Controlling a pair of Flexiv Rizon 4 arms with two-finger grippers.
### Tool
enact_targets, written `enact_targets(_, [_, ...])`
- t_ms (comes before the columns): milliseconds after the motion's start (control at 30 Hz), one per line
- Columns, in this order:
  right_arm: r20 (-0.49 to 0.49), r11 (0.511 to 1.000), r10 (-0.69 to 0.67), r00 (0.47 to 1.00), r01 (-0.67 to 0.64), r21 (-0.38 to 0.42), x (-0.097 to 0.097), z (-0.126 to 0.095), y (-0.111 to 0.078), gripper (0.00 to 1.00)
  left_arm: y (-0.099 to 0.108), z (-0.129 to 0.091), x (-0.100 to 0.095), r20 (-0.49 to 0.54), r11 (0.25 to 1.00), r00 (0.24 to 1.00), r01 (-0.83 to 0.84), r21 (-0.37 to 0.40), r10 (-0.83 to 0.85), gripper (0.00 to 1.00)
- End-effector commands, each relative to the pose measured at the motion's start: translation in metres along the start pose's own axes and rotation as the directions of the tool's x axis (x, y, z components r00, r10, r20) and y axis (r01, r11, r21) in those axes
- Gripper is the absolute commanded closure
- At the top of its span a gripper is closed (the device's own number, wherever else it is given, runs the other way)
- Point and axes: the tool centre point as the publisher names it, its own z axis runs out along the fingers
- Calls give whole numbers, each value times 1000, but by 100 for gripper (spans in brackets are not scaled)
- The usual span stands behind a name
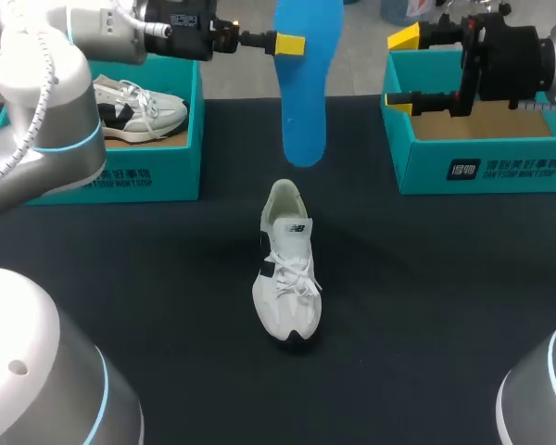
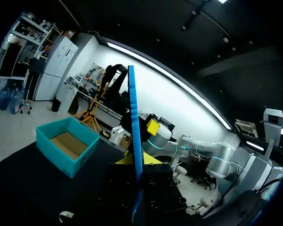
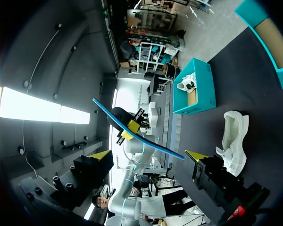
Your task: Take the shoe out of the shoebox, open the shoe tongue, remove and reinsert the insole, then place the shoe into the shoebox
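My left gripper [image 1: 290,44] is shut on the blue insole [image 1: 301,83] and holds it high over the back middle of the table, hanging lengthwise above the shoe. In the left wrist view the insole [image 2: 133,122] stands edge-on between the yellow fingertips [image 2: 151,127]. The white shoe [image 1: 285,269] with a black stripe lies upright at the table's middle, toe toward the front. My right gripper [image 1: 400,70] is open and holds nothing, level with the left wall of the right shoebox [image 1: 482,167]. From the right wrist, the insole [image 3: 132,129] and the shoe [image 3: 233,141] lie ahead of the open gripper [image 3: 147,154].
A teal shoebox [image 1: 167,171] at the back left holds another white shoe [image 1: 139,111]. The right teal shoebox shows only its cardboard floor. Black cloth covers the table [image 1: 426,297].
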Motion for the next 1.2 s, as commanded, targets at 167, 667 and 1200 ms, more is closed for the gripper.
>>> enact_targets(167, [1,1000,1,1000,-1,0,0,1,1,0,-2,-6,2,-105,895,909,-368,253,403,100])
enact_targets(667, [1,1000,1,1000,-1,0,0,1,1,0,-4,-6,1,-114,829,831,-514,220,545,100])
enact_targets(1200, [1,1000,1,1000,-1,0,0,1,1,0,-19,-11,-11,15,623,669,-700,349,743,100])
